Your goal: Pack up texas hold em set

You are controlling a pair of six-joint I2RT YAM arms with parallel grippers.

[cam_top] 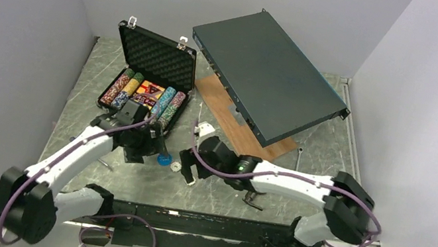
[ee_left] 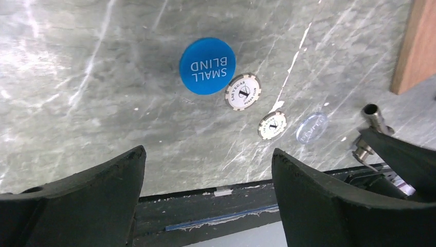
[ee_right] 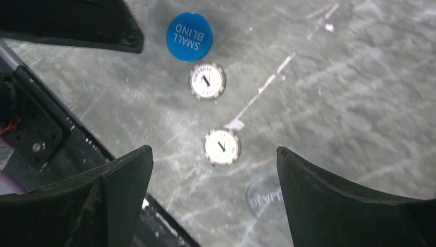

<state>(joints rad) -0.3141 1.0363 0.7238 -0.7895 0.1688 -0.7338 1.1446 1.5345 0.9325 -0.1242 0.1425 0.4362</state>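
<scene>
You had your left arm [cam_top: 73, 153] and right arm [cam_top: 301, 181] stretched forward and bent inward, nearly meeting in the middle. Your left gripper [cam_top: 146, 149] pointed down, jaws wide apart. Your right gripper [cam_top: 188, 171] hung just beside it, also facing down, equally spread, holding nothing.

Overhead, wrists likely share blue disc [ee_left: 207, 66].

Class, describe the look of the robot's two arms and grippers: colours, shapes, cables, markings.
The left arm and right arm have white shells, black joint housings and purple cables looping alongside. A green light glows near the right wrist. Each gripper's fingers are matte black, broad and tapered; no markings visible.
</scene>
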